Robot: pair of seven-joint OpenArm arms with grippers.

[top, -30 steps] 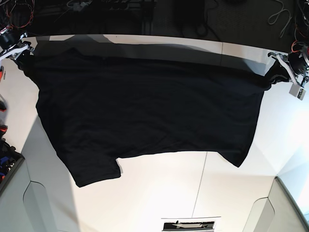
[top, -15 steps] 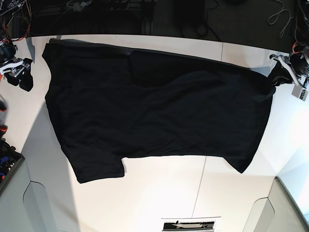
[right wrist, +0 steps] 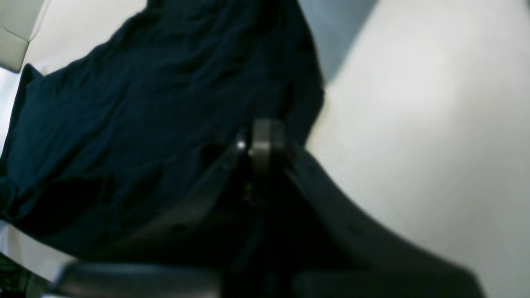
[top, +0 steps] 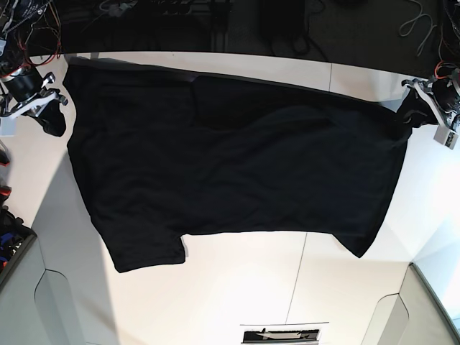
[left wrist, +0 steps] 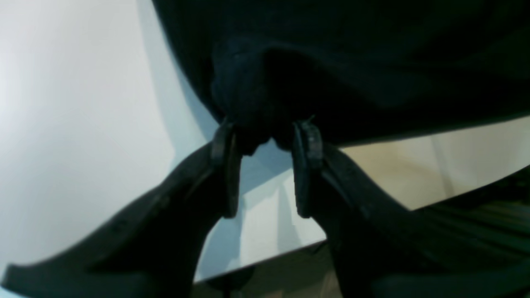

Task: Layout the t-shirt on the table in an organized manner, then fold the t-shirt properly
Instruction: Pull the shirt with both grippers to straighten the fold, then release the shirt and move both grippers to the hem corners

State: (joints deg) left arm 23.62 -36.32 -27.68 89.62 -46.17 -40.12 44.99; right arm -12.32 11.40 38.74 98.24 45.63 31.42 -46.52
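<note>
Shirt position first: the t-shirt [top: 230, 158] lies spread over the white desk [top: 237, 287], covering most of its far half in my base view, from about 9 o'clock across to 3 o'clock. One short sleeve hangs toward 7 o'clock, the opposite lower corner toward 5 o'clock. A thin dark seam [top: 296, 277] in the desk runs out from under the cloth toward 6 o'clock.

Left pincer [left wrist: 265, 136]: I see it at 3 o'clock in the base view. Its two tips [left wrist: 308, 140] stand apart, with a bunched corner of the black cloth sitting between them; I cannot tell whether they press on it.

Right pincer [right wrist: 261, 142]: at 10 o'clock in the base view, just beside the shirt's edge. My wrist view shows its tips brought together, nothing between them, the cloth lying behind.
</note>
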